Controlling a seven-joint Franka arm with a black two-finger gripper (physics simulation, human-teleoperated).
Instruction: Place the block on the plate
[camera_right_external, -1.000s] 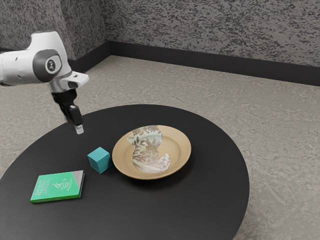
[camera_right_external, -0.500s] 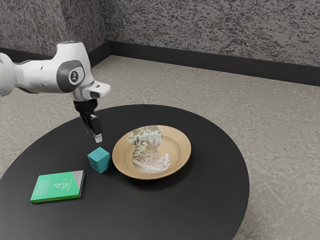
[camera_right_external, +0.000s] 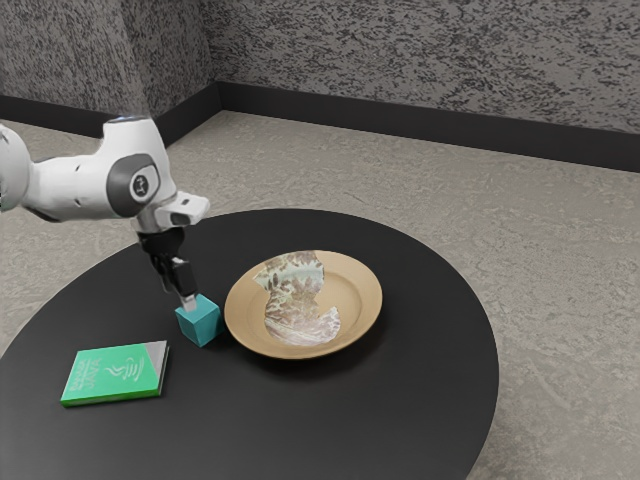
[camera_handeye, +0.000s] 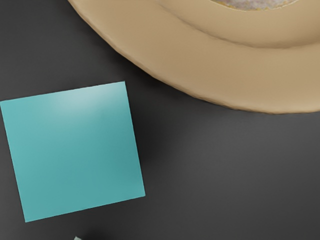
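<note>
One teal block (camera_right_external: 201, 323) is seen close under the tip of the gripper (camera_right_external: 188, 303), resting on the round black counter (camera_right_external: 310, 420). From the gripper, the round tan plate (camera_right_external: 352, 292) is found just past the block, and in the wrist view a narrow strip of dark counter is left between the block and the plate's rim. Farther from the gripper than the block, on the side nearer the exterior view's camera, a green book (camera_right_external: 118, 372) is laid flat; no part in the task seems to be called for from it.

Whether the gripper is spread or pressed together cannot be told from these pictures. Its tip is overlapped with the block's upper edge in the exterior view, but whether any contact is made cannot be judged. No lift is shown: the block is borne by the counter.

As far as can be judged, the approach is nearly completed, while the grasp, the lift, the short carry and the release are all left to be done. For the grasp, the gripper probably needs to be centred over the block and lowered around it. Once the block is lifted, enough height should be given for the raised rim to be cleared, since the plate could otherwise be nudged.
</note>
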